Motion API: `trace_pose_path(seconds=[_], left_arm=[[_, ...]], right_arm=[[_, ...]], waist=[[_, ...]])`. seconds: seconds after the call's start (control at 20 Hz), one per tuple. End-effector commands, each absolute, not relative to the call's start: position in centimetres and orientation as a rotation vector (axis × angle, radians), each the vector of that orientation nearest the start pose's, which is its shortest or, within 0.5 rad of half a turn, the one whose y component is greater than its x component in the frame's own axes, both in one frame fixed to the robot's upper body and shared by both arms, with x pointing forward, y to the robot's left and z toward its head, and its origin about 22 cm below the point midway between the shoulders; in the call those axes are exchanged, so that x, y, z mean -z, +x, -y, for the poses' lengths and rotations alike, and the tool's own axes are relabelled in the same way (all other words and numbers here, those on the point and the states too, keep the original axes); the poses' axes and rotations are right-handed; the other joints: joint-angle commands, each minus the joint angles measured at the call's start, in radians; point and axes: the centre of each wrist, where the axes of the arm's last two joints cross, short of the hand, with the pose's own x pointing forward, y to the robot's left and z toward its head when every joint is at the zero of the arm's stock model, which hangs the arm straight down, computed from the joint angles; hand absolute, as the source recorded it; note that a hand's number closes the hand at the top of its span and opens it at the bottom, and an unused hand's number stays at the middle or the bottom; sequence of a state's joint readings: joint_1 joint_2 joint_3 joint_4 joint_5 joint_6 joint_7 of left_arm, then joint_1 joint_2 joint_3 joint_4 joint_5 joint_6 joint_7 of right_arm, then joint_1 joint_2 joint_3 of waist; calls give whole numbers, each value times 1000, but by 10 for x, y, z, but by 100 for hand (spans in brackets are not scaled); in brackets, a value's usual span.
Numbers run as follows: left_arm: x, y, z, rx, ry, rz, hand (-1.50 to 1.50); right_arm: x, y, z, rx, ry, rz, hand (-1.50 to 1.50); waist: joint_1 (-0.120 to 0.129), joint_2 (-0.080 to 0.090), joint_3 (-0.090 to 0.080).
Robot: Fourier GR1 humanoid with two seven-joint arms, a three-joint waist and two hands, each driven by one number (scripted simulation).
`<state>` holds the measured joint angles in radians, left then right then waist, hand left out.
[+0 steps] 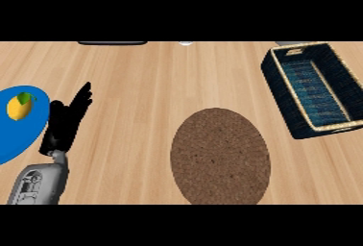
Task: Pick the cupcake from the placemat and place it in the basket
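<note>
In the head view, a brown round placemat (220,156) lay on the wooden counter (142,77). No cupcake showed on the placemat, and none showed anywhere else in the view, so I could not tell where it was.

The dark blue basket (278,91) sat up and to the right of the placemat, a little apart from it. Nothing showed inside the basket.

The left hand (67,122) was far to the left of the placemat. Its fingers (85,93) were straight and pointed up. It held nothing and just rested there. The right hand did not show at all.

A blue plate (28,132) sat even farther left of the placemat, beside the left hand. A yellow lemon (19,106) lay on it.

A cupcake is most likely light and soft. Its top could squash, so I think it is best held low, around its sides.

Nothing stood between the placemat and the basket. The basket's tall wall would be the one thing to lift over.
</note>
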<state>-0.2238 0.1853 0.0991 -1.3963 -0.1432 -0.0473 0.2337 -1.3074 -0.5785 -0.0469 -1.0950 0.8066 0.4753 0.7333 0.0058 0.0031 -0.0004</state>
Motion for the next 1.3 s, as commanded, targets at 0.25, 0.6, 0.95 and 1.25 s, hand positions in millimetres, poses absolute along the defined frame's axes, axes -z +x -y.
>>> trace_pose_path(seconds=[0.25,0.6,0.95,1.25], left_arm=[[-24,301,-274,226,266,1355,0],[-19,294,-280,205,259,1361,0],[-32,291,-286,227,262,1368,0],[-40,292,-275,209,264,1356,0]], right_arm=[[-371,397,316,-695,-1260,1261,150],[-306,409,344,-747,-1202,1227,150],[-302,422,354,-695,-1093,1203,150],[-228,427,362,-504,-971,1229,-150]], waist=[[1,0,0],[0,-2,0],[11,-1,0],[7,-2,1]])
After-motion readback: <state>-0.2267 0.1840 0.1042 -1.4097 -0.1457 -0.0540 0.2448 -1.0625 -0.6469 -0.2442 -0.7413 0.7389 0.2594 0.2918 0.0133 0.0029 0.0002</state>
